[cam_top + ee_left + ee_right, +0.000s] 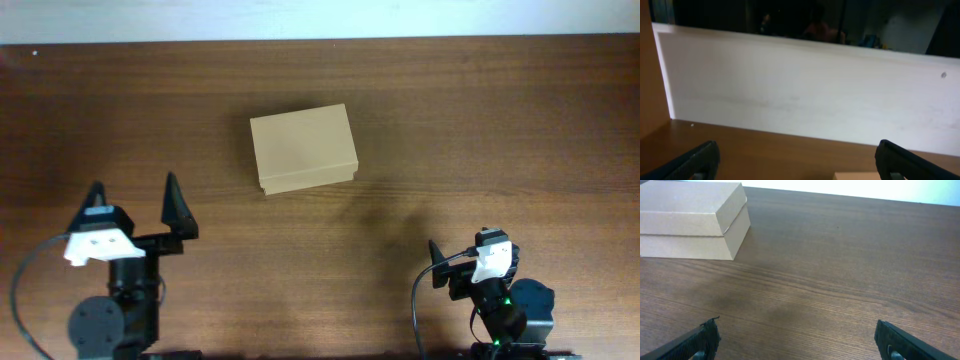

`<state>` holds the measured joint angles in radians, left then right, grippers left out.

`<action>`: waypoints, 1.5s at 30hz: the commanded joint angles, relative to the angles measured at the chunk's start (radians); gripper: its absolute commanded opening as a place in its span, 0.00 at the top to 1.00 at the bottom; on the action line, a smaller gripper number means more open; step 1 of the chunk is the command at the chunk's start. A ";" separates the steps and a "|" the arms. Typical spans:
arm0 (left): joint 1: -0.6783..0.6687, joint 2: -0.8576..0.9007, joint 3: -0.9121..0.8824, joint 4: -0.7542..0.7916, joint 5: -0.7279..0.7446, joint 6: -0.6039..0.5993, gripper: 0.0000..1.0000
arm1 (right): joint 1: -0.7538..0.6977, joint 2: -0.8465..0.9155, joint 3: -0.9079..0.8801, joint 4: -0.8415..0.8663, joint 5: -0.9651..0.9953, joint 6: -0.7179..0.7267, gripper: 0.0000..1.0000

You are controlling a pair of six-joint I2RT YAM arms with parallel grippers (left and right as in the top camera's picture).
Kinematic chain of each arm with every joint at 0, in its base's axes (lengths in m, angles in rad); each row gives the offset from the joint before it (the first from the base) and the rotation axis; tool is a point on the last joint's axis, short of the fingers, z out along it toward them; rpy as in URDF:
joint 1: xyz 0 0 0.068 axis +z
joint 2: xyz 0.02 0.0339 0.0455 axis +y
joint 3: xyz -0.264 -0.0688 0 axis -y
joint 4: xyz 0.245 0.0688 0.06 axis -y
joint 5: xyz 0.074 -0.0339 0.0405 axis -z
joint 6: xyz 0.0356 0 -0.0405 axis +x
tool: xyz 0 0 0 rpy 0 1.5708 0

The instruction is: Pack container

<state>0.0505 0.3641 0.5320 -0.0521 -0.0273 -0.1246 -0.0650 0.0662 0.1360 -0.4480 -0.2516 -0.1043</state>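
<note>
The container, a plain brown cardboard box [303, 150], sits on the table a little left of the middle with its lid down. In the right wrist view the box [692, 220] is at the upper left, far from the fingers. In the left wrist view only a sliver of the box [855, 176] shows at the bottom edge. My left gripper [135, 190] is open and empty at the front left, also in its own view [800, 162]. My right gripper [462, 247] is open and empty at the front right, also in its own view [800, 342]. No pens are in view.
The dark wooden table [480, 120] ends at a pale wall along the back [320, 18]. In the left wrist view a white panel [805, 90] rises behind the table and a brown surface [650, 90] stands at the left edge.
</note>
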 commanded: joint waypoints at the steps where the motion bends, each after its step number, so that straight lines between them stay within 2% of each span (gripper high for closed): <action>1: -0.004 -0.085 -0.134 0.058 -0.003 0.005 0.00 | -0.009 -0.010 -0.007 -0.002 0.002 0.007 0.01; 9: -0.010 -0.183 -0.292 0.105 -0.003 0.005 0.00 | -0.009 -0.010 -0.007 -0.002 0.002 0.007 0.01; 28: -0.010 -0.341 -0.491 0.101 -0.003 0.006 0.00 | -0.009 -0.010 -0.007 -0.002 0.002 0.007 0.01; 40: -0.010 -0.354 -0.518 0.043 -0.003 0.005 0.00 | -0.009 -0.010 -0.007 -0.002 0.002 0.007 0.01; 45: -0.010 -0.354 -0.518 -0.035 -0.003 0.006 0.00 | -0.009 -0.010 -0.007 -0.002 0.002 0.007 0.01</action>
<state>0.0448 0.0219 0.0238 -0.0505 -0.0273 -0.1246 -0.0650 0.0662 0.1360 -0.4480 -0.2516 -0.1043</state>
